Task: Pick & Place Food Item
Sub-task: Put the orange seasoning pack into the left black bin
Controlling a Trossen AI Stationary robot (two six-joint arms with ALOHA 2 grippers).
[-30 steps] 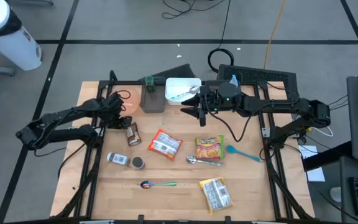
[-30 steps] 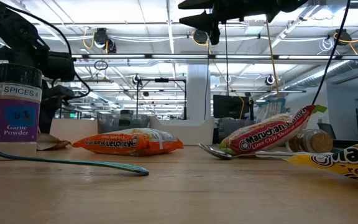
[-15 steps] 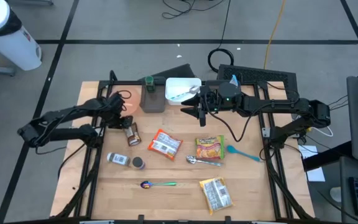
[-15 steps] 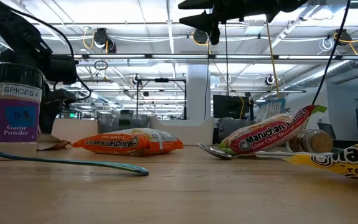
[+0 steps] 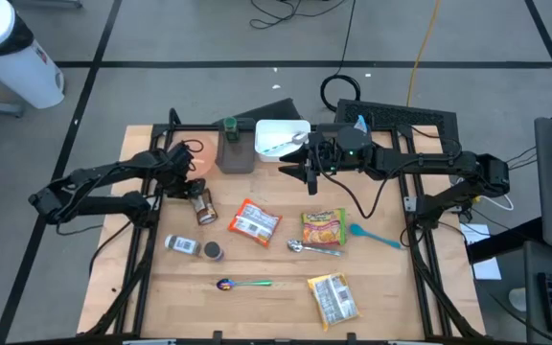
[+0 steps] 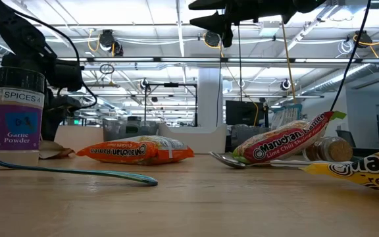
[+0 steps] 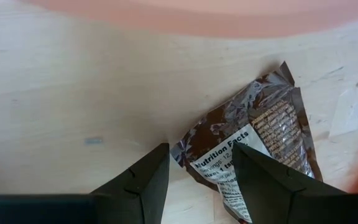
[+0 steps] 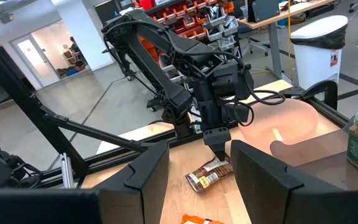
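My left gripper hangs at the left of centre in the overhead frame, its two fingers parted with a clear gap and nothing between them, poised just above the upper end of the brown snack packet. In my left wrist picture that packet lies flat on the wooden table, its white nutrition label showing between my fingertips, with the edge of a pink plate across the top of the frame. My right gripper sits up near the top centre of the overhead frame, raised off the table beside the white bin, its fingers also apart and empty. Lower in the overhead frame lie an orange-and-white ramen packet at centre, a yellow ramen packet to its right, a third noodle packet toward the bottom right, a spice jar on its side at lower left, a teal spoon right of the yellow packet, and a multicoloured spoon near the bottom.
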